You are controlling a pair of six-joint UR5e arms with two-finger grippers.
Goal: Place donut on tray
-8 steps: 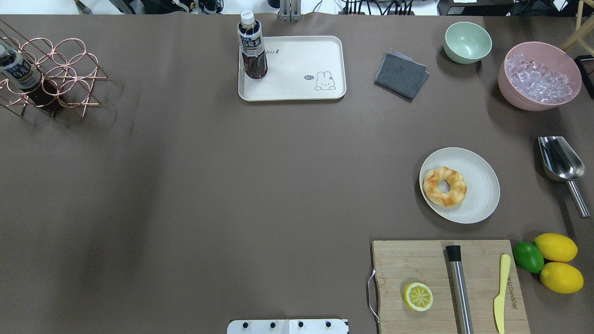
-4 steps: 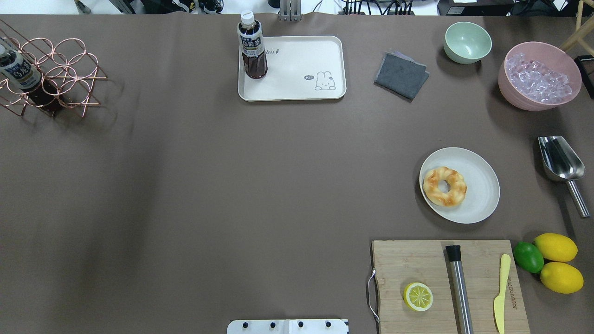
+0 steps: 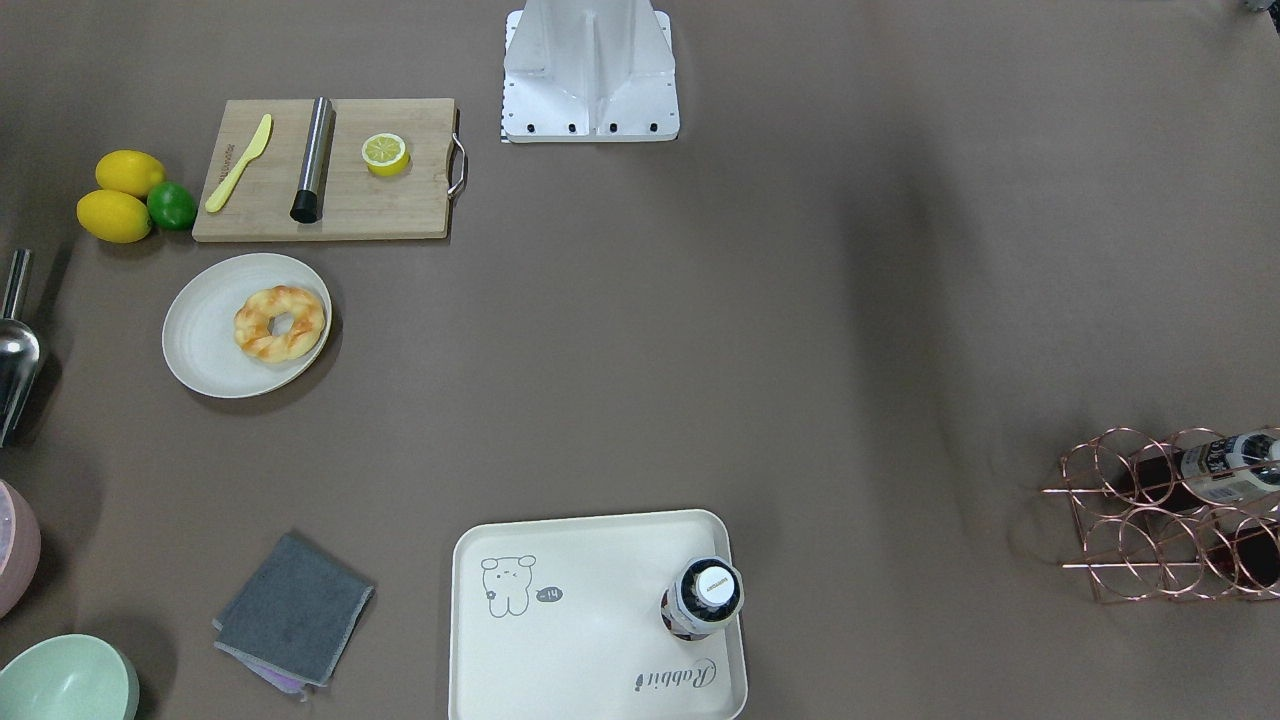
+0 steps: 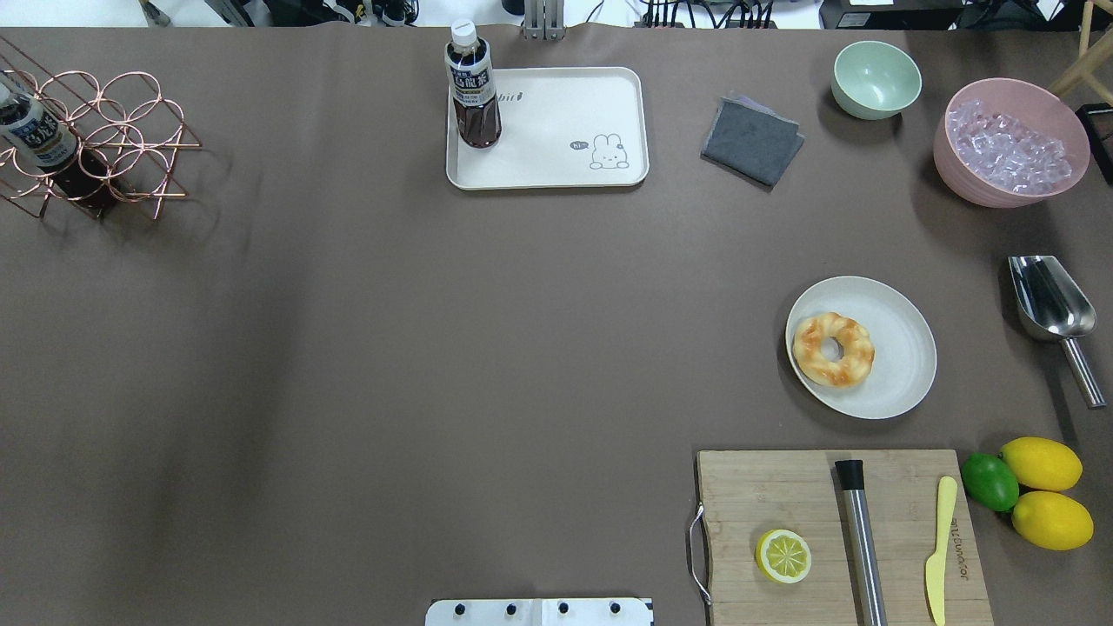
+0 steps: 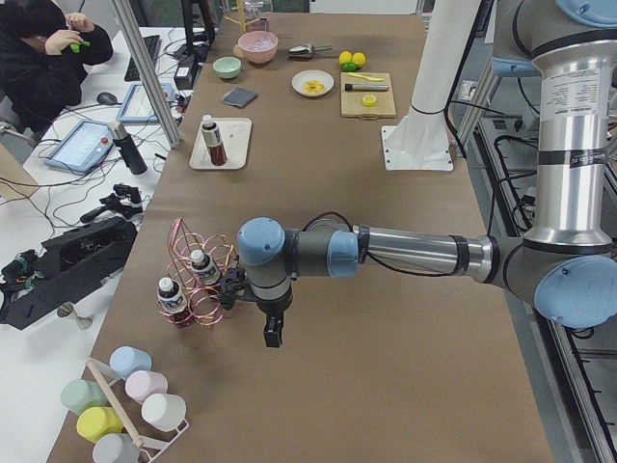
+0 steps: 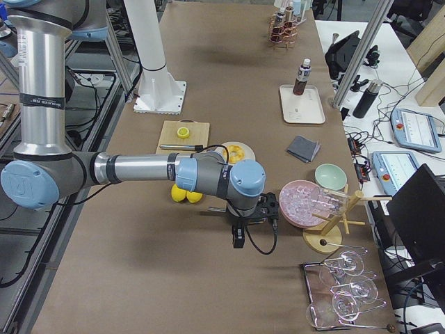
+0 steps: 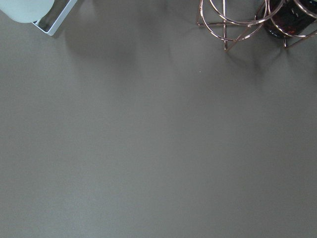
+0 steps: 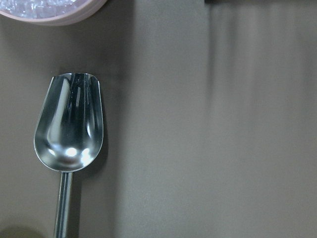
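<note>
The donut [image 4: 833, 349] lies on the left part of a round off-white plate [image 4: 904, 348] on the table's right side; it also shows in the front view [image 3: 280, 322]. The cream tray [image 4: 565, 148] lies at the far middle edge, and its rabbit drawing shows in the front view [image 3: 590, 650]. A dark bottle [image 4: 472, 87] stands on the tray's left end. My left gripper [image 5: 273, 334] hangs beside the copper rack, outside the overhead view. My right gripper [image 6: 238, 240] hangs near the pink bowl. I cannot tell whether either is open or shut.
A cutting board [image 4: 783, 496] holds a halved lemon [image 4: 783, 556], a steel tube and a yellow knife. Two lemons and a lime [image 4: 989, 481], a steel scoop [image 4: 1048, 304], a pink ice bowl [image 4: 1009, 148], a green bowl [image 4: 876, 78], a grey cloth [image 4: 752, 141] and a copper rack [image 4: 96, 143] stand around.
</note>
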